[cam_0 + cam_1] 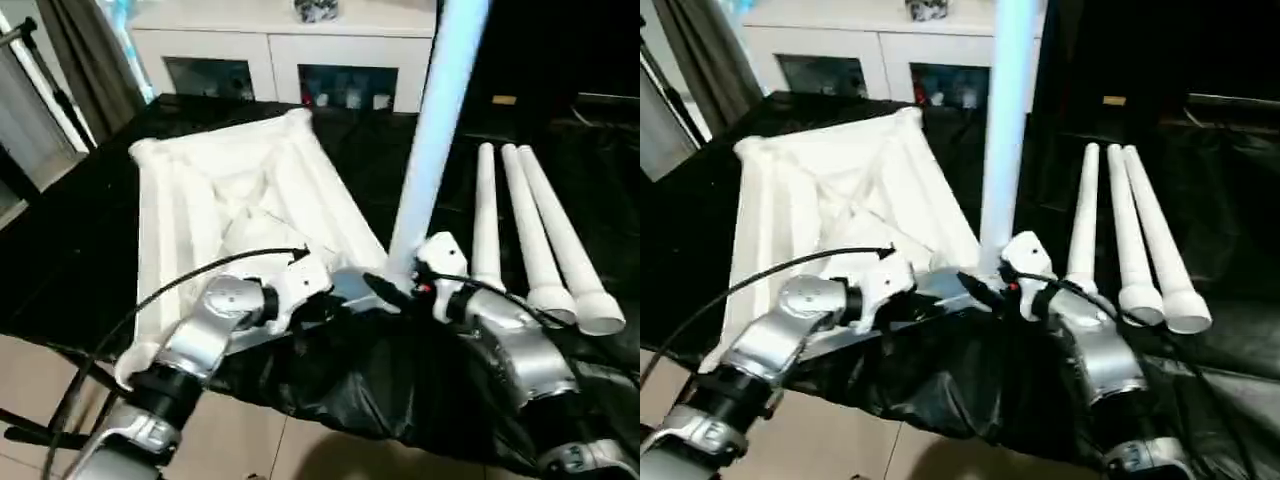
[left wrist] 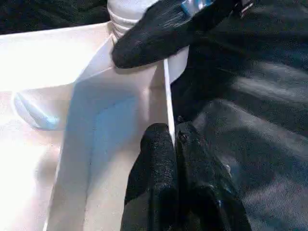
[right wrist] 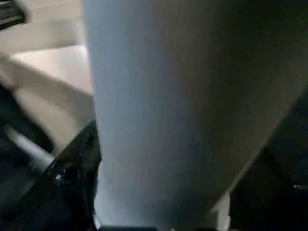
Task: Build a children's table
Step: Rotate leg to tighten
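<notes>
The white tabletop (image 1: 230,190) lies underside up, ribs showing, on a black-covered surface. One white leg (image 1: 435,130) stands upright in its near right corner socket. In the left wrist view my left gripper (image 2: 174,132) is shut on the thin rim wall of the tabletop (image 2: 120,120), just beside that socket. My right gripper (image 1: 400,290) sits at the foot of the upright leg (image 3: 173,110), which rises close in front of the right wrist camera. Three more legs (image 1: 540,230) lie side by side to the right, flared ends toward me.
A white glass-door cabinet (image 1: 280,60) stands behind the work surface. The black cover (image 1: 380,380) hangs in folds over the near edge, above a tiled floor (image 1: 250,440). A thin stand (image 1: 40,70) and a curtain are at the far left.
</notes>
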